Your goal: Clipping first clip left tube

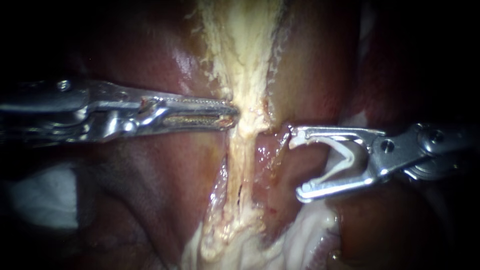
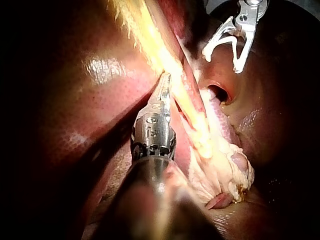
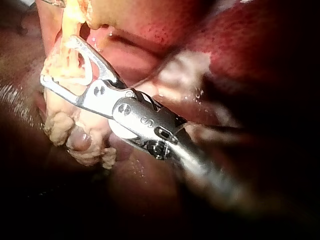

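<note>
A pale yellow tube-like strand (image 1: 243, 150) runs down the middle of the endoscope view, with a thinner reddish strand (image 1: 264, 152) just to its right. My left instrument (image 1: 234, 113) comes in from the left, its long jaws shut on the strand's left edge; in the left wrist view its jaws (image 2: 165, 82) lie against the same strand (image 2: 172, 65). My right instrument (image 1: 297, 164) stands to the right of both strands, jaws wide apart with an open white clip (image 1: 342, 159) seated between them. The clip (image 3: 84, 67) surrounds no tube. Which strand is the left tube I cannot tell.
Dark red liver (image 1: 150, 175) lies on both sides of the strands. Whitish fatty tissue (image 1: 300, 240) bunches at the strand's lower end. Something white, like gauze (image 1: 45, 195), sits at the lower left. A small hole (image 2: 218, 92) opens in the tissue under the clip.
</note>
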You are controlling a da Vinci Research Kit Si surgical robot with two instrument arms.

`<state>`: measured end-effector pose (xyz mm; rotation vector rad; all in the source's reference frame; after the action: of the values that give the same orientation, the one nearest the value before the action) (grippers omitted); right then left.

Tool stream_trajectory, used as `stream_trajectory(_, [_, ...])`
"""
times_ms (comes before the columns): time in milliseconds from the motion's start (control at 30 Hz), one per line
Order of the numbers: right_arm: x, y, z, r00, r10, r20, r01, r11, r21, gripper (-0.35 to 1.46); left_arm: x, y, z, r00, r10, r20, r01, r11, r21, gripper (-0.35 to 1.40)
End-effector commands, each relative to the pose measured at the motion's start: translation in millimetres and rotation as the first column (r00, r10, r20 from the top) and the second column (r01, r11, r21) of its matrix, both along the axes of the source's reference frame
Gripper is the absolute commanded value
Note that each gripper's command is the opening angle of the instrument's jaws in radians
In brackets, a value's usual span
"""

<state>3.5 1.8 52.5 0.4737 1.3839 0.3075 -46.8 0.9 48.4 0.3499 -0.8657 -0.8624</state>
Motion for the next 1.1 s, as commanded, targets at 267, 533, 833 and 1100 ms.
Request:
stream_trajectory(267, [0.4, -0.8, 0.8, 1.0, -0.001, 0.0, 0.001, 0.999, 0.053, 0.6, 0.3, -0.7, -1.6, 1.0, 0.001, 0.001, -0.001, 1.0, 0.003, -0.35])
stream_trajectory(533, [2.6, -3.1, 3.6, 0.9989, -0.041, 0.023, 0.037, 0.991, 0.13, 0.6, 2.7, -0.9, -6.2, 0.9999, -0.016, -0.006, 0.016, 1.0, 0.003, -0.35])
stream_trajectory(833, [6.1, -5.2, 5.7, 0.9961, -0.083, 0.029, 0.076, 0.978, 0.194, 0.59, 4.3, -1.6, -9.9, 0.9997, -0.025, -0.007, 0.025, 1.0, 0.006, -0.35])
stream_trajectory(1100, [8.4, -6.3, 6.4, 0.9946, -0.101, 0.022, 0.095, 0.973, 0.211, 0.59, 5.2, -1.3, -11.1, 0.9994, -0.034, -0.01, 0.034, 0.999, 0.003, -0.35])
